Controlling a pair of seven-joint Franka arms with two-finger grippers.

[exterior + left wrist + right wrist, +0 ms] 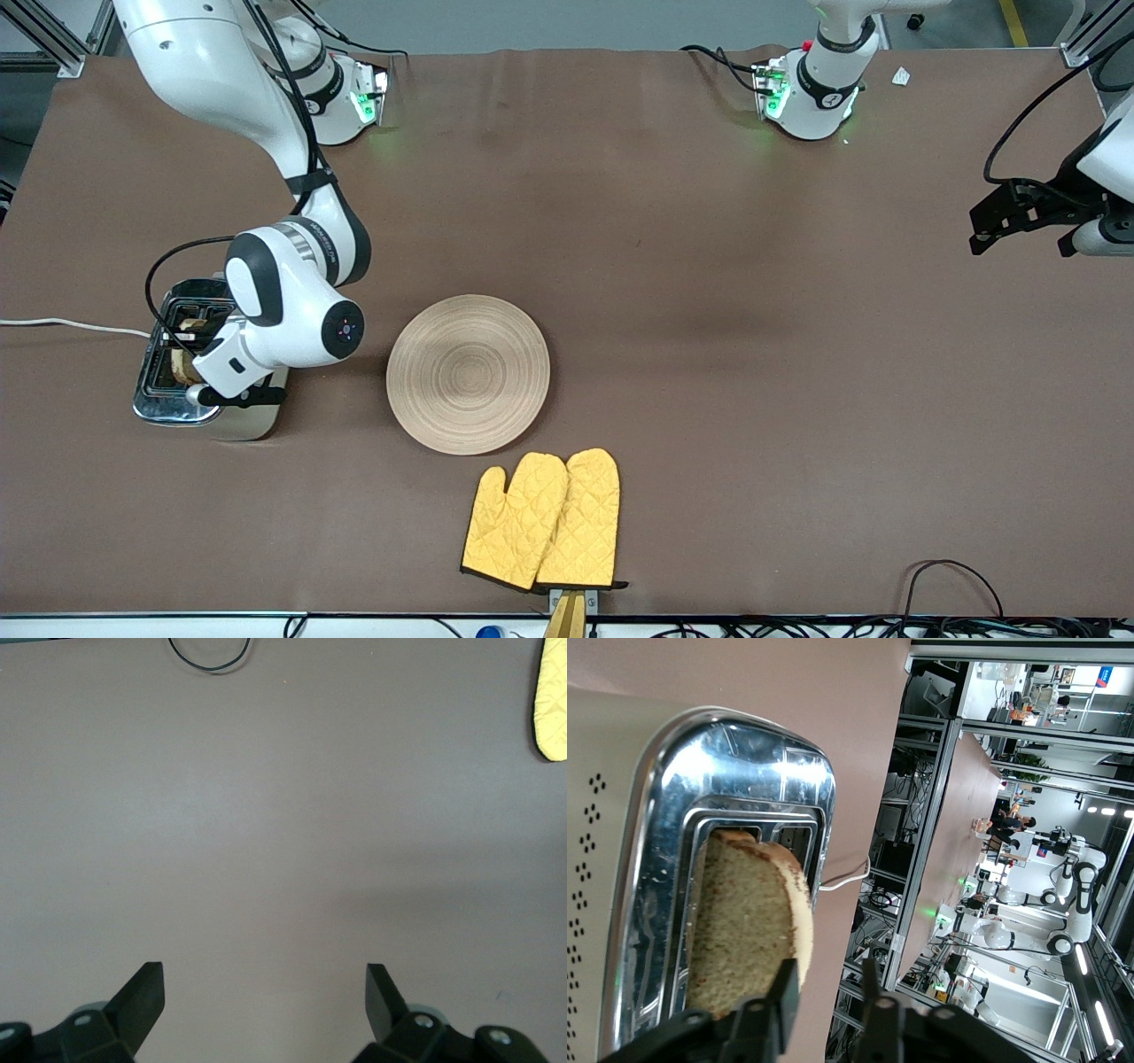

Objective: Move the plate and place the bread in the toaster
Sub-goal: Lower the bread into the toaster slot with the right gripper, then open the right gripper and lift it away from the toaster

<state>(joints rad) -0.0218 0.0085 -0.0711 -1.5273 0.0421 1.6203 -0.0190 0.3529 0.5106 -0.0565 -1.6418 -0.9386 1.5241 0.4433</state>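
The toaster point(159, 403) stands at the right arm's end of the table, chrome top up. The bread point(183, 363) stands upright in one of its slots, partly sticking out; the right wrist view shows the bread point(744, 921) in the toaster point(744, 771). My right gripper point(828, 992) hovers just over the toaster point(199, 350), open, with the top of the slice between the fingers. The plate point(468, 374) lies bare on the table mid-way along. My left gripper point(1001, 221) waits open and empty over the left arm's end point(264, 992).
A pair of yellow oven mitts point(542, 521) lies nearer the front camera than the plate; one edge shows in the left wrist view point(554, 700). The toaster's white cord point(62, 325) runs off the table's end. A black cable loop point(952, 585) lies at the front edge.
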